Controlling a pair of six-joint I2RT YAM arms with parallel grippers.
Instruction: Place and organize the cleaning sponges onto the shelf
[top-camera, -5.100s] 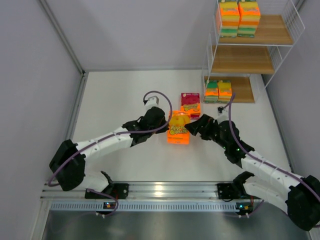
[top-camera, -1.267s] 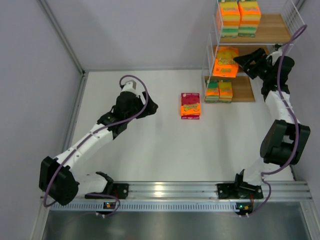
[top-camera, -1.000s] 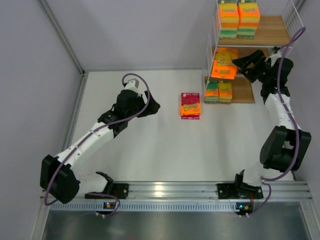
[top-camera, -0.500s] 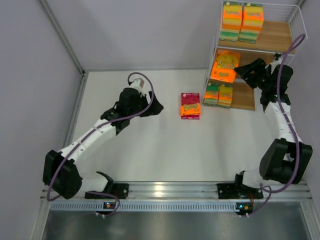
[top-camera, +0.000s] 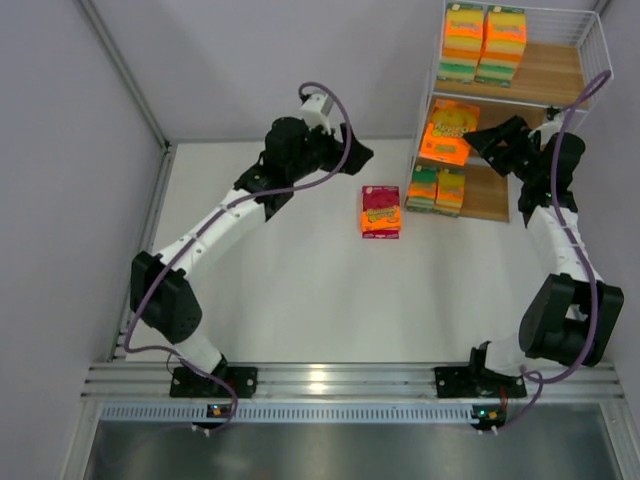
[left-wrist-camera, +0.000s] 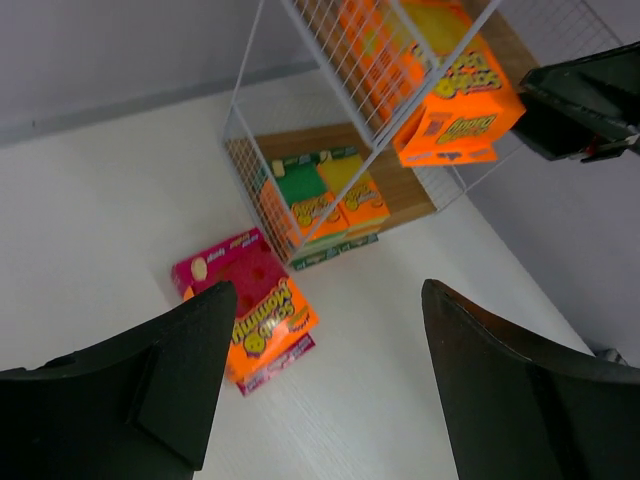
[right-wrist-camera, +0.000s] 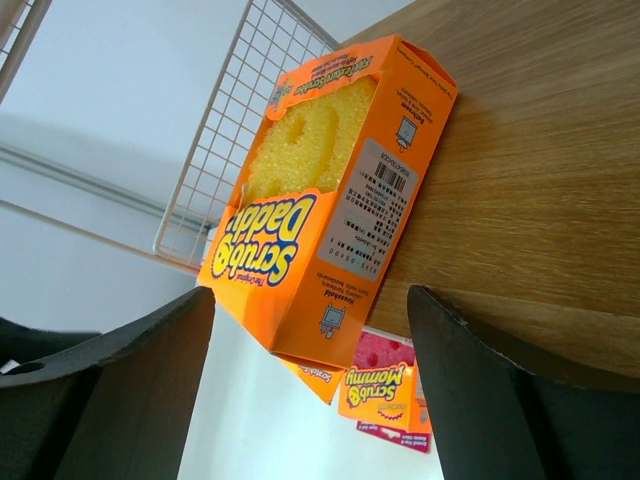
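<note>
The overhead view is showing the whole shelf (top-camera: 560, 75) standing at the far right corner of the counter (top-camera: 300, 290). Two stacks of sponge packs (top-camera: 462, 42) are sitting on its top board. A large orange box (top-camera: 450, 132) is lying on the middle board (right-wrist-camera: 520, 180). Two small packs (top-camera: 437, 186) are resting side by side on the bottom board. A red-topped pack (top-camera: 381, 211) is lying flat on the counter, near the shelf's left side but apart from it.

The right wrist view is adding detail: a yellow sponge is showing through the orange box's window, and one end of the box is projecting past the board's edge beside the wire grid (right-wrist-camera: 240, 150). The right gripper (right-wrist-camera: 308, 297) is standing spread, with both fingers short of the box and touching nothing.

The left wrist view is looking down at the shelf's wire end panel, with the red-topped pack lying nearer the camera. The left gripper (left-wrist-camera: 328, 292) is spread wide and holding nothing.

The left arm is reaching far across the counter, with its gripper raised above the surface and pointing toward the shelf. The right arm is standing tall along the right side, with its wrist turning the gripper left into the middle tier.
</note>
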